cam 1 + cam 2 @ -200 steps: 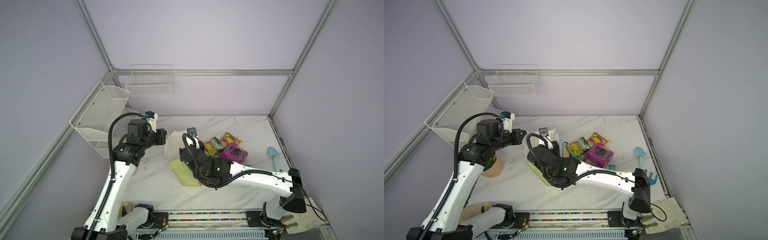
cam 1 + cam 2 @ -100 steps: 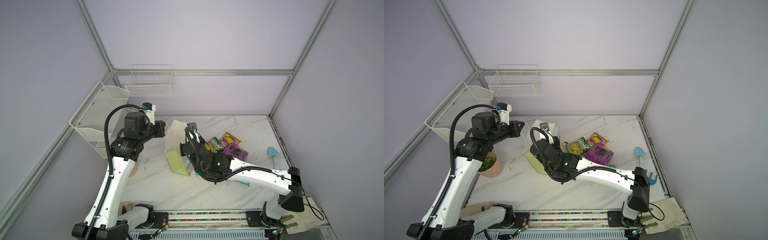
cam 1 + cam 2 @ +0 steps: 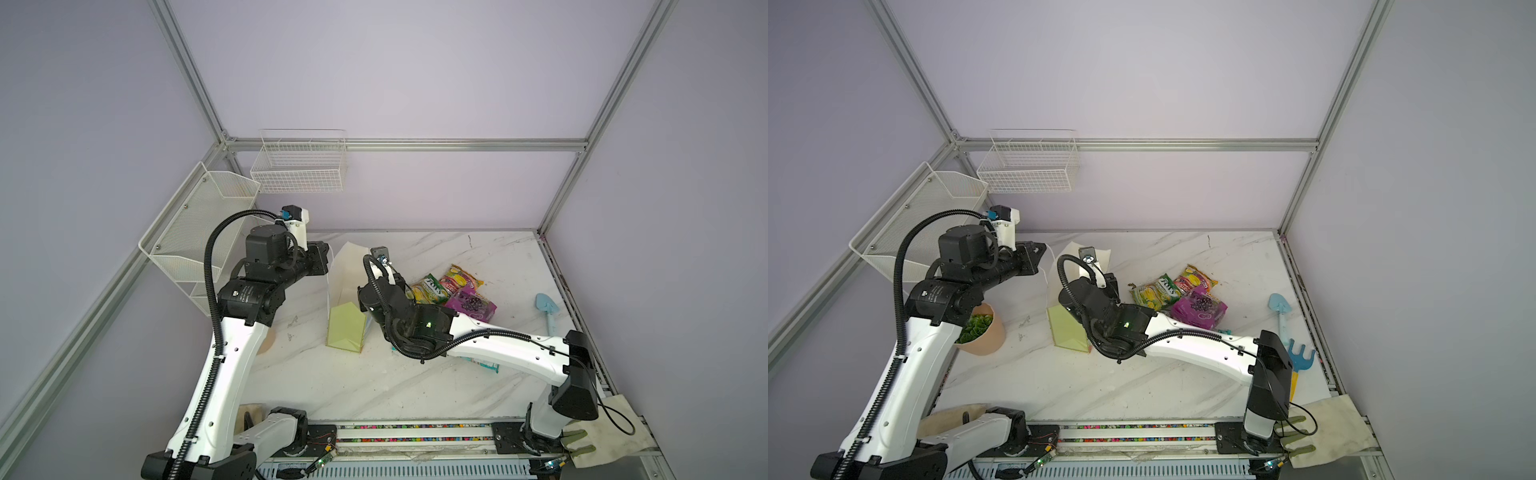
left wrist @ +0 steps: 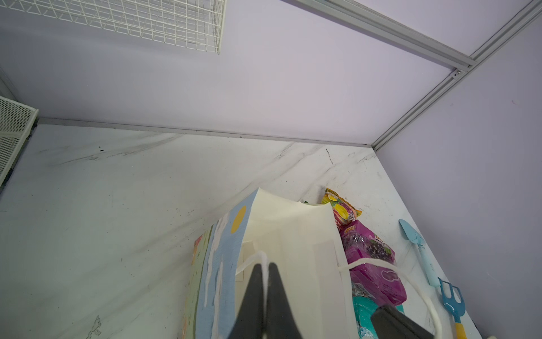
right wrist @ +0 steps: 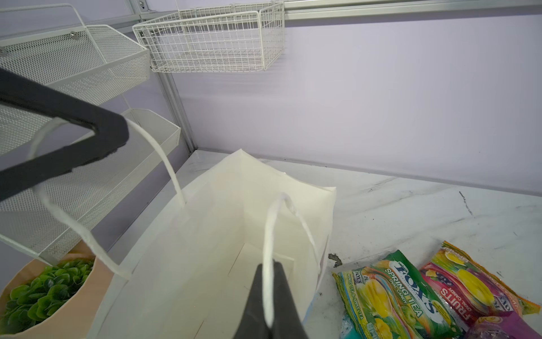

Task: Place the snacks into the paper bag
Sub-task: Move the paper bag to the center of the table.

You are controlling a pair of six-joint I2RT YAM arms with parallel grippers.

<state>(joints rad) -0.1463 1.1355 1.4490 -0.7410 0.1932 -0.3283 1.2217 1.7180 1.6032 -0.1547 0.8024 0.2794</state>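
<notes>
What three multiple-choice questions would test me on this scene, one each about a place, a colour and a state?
1. Where are the candy packets, relative to the paper bag?
A. Inside it.
B. Beside it on the table.
C. Under it.

2. What colour is the bag's side panel?
A. Red.
B. Black.
C. Pale green.

3. What are the left fingers doing?
A. Pinching a white cord handle.
B. Spread wide.
C. Gripping a packet.

B: the packets lie on the marble next to the bag.
C: both top views show a pale green panel.
A: the left wrist view shows the cord between shut fingers.
</notes>
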